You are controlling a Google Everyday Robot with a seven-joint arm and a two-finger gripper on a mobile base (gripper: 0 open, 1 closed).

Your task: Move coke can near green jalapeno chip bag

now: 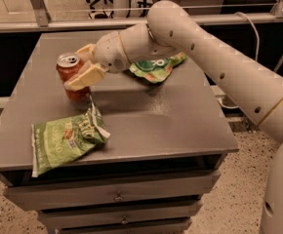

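The coke can [69, 73] is red with a silver top and stands upright at the left of the grey table [161, 121]. My gripper [81, 68] is shut on the coke can, one cream finger across its front and one behind it. The can's base is at or just above the table surface; I cannot tell which. The green jalapeno chip bag [63, 139] lies flat and wrinkled at the front left, just in front of the can, its torn upper corner close under it.
A brighter green bag with white letters [153, 68] lies at the back middle, partly hidden behind my arm [205, 57]. The table has drawers below its front edge [119, 196]. A rail and an office chair stand behind the table.
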